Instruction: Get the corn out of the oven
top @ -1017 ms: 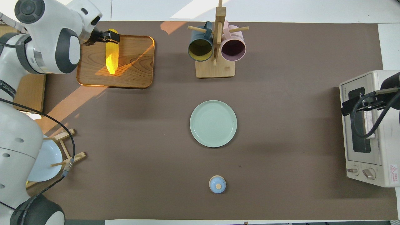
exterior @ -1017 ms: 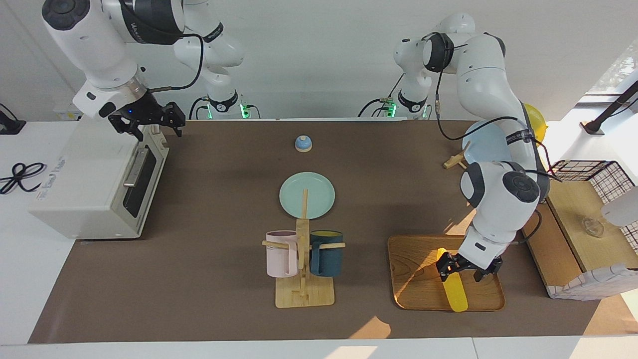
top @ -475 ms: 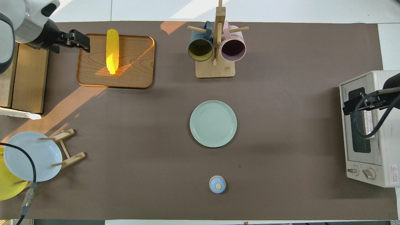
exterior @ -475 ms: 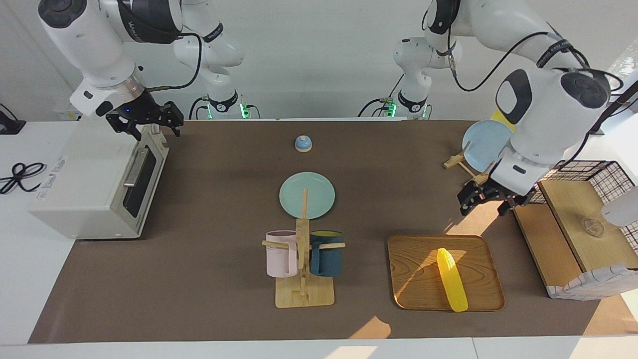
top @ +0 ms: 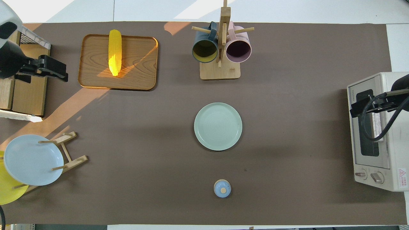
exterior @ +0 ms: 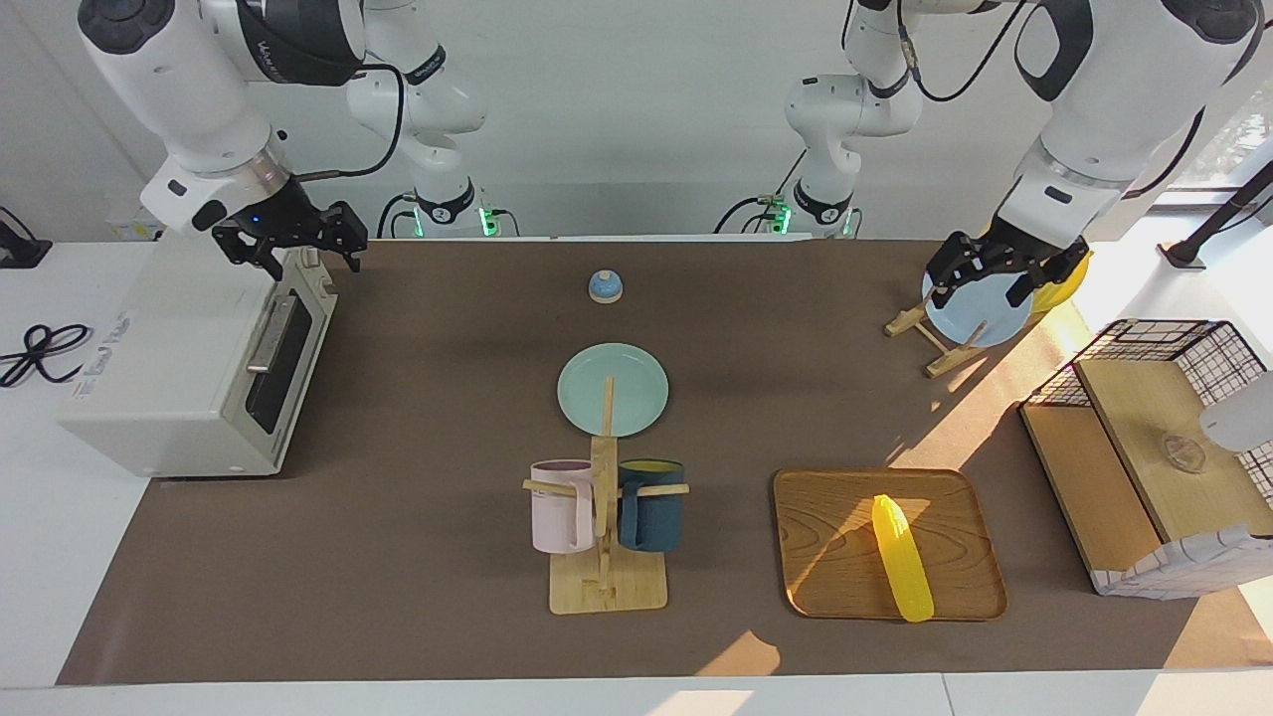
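Observation:
The yellow corn [exterior: 902,559] lies on a wooden tray [exterior: 835,587] toward the left arm's end of the table; it also shows in the overhead view [top: 114,52]. The white oven [exterior: 169,368] stands at the right arm's end with its dark glass door shut, and shows in the overhead view [top: 394,95]. My left gripper [exterior: 982,282] is open and empty, up in the air over the table between the tray and the plate rack. My right gripper [exterior: 293,255] is open and hovers over the oven's top front edge.
A mug rack [exterior: 603,557] with a pink and a dark blue mug stands beside the tray. A green plate [exterior: 613,390] lies mid-table, with a small blue lid [exterior: 605,286] nearer to the robots. A plate rack [exterior: 970,308] and a wire-and-wood basket [exterior: 1154,447] are at the left arm's end.
My left gripper has risen from the tray and drawn back toward the robots. The corn stays on the tray. The right gripper has barely moved.

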Motion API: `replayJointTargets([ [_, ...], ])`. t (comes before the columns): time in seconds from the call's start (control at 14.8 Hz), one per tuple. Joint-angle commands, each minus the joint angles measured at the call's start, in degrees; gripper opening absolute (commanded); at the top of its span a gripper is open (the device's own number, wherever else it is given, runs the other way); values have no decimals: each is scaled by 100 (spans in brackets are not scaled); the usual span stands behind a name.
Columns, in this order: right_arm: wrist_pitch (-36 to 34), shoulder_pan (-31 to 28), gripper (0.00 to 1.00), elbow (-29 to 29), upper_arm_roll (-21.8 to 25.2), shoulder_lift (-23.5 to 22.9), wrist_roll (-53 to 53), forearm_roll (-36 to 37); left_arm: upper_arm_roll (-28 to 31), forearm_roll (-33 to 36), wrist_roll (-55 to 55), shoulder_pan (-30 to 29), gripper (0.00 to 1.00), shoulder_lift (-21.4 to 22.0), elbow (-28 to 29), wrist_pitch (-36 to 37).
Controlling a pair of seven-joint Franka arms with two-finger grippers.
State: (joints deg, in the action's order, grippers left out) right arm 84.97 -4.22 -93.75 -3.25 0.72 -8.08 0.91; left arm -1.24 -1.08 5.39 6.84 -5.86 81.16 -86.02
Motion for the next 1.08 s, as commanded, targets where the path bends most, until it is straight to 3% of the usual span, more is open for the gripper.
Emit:
replayJointTargets([
  [0.0, -68, -52, 100, 112, -44, -46, 61, -64, -113, 99, 182, -156, 100, 875, 1242, -99],
  [0.2, -33, -44, 100, 112, -44, -46, 61, -64, -525, 90, 112, -516, 100, 1017, 1622, -213],
  [0.47, 46, -52, 100, 112, -44, -46, 43, -56, -483, 81, 103, -403, 100, 701, 1027, -179],
  [1.02, 46, -44, 100, 112, -44, -29, 43, -47, -491, 73, 77, -465, 100, 762, 1121, -213],
])
